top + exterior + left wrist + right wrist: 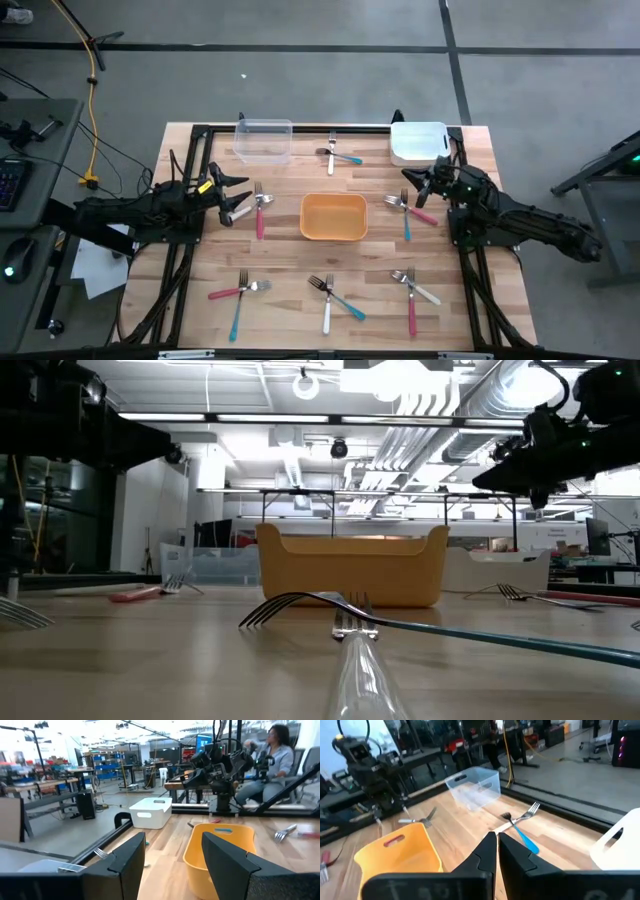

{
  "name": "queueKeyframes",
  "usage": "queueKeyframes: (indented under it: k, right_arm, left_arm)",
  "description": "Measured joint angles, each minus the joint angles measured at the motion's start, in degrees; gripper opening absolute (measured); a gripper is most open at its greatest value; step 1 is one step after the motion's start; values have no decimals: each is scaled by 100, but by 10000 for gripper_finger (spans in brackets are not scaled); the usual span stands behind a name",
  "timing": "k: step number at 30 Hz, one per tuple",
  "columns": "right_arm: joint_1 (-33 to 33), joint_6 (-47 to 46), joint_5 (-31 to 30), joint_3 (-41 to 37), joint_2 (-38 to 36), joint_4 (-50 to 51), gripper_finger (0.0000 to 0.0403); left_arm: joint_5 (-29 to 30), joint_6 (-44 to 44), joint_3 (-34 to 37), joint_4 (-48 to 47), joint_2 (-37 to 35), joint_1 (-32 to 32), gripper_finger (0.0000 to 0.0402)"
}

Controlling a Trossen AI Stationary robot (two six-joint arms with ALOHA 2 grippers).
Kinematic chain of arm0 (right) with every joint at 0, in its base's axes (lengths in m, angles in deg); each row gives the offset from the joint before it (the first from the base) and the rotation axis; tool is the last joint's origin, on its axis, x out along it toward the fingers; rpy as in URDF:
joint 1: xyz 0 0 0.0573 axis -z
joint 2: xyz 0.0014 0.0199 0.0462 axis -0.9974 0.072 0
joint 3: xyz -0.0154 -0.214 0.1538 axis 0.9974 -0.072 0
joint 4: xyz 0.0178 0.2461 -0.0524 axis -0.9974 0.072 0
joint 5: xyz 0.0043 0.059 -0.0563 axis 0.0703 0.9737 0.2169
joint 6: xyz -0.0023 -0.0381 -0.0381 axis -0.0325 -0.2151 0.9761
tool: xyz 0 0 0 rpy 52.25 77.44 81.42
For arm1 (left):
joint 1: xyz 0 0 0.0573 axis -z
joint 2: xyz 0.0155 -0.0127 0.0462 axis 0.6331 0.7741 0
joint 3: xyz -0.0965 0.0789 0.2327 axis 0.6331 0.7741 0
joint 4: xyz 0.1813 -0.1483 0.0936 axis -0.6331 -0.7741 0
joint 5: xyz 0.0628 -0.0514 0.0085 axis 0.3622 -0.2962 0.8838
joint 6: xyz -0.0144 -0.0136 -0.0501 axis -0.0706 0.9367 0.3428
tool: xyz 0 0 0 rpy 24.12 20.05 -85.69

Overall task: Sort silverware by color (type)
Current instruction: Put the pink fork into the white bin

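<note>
White-handled fork (pixel 352 650) nearest; no legible writing.

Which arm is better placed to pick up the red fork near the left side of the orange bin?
Left, probably. In the high view the left tool hovers open right beside the red fork, while the right tool is shut to the right of the orange bin.

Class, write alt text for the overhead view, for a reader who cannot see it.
Seen from above, a wooden table holds an orange bin at its centre, ringed by six crossed pairs of forks. A clear bin and a white bin sit at the far edge. The left gripper and right gripper hover at either side.
</note>
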State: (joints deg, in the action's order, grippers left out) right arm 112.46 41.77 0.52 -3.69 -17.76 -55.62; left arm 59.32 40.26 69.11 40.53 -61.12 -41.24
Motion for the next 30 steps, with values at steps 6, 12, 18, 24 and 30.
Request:
queueKeyframes:
  k: [6, 12, 18, 24, 30]
  right_arm:
    - [0, 138, 10, 795, 642, 1198, 37]
    - [-137, -22, 6, 1701, 1404, 2810, 92]
    - [-514, -282, 2, 2195, 2290, 3668, 119]
    - [-839, -327, 3, 2417, 3182, 4014, 122]
    - [-1034, -332, -54, 2428, 3914, 4035, 122]
  left_arm:
    - [-28, 152, 2, 212, 0, -2, 186]
    - [-29, 157, 2, 260, 0, -2, 186]
    - [-41, 195, 2, 225, 2, -2, 186]
    - [-44, 197, 2, 215, 2, -2, 186]
    - [-45, 234, 2, 214, 2, 0, 186]
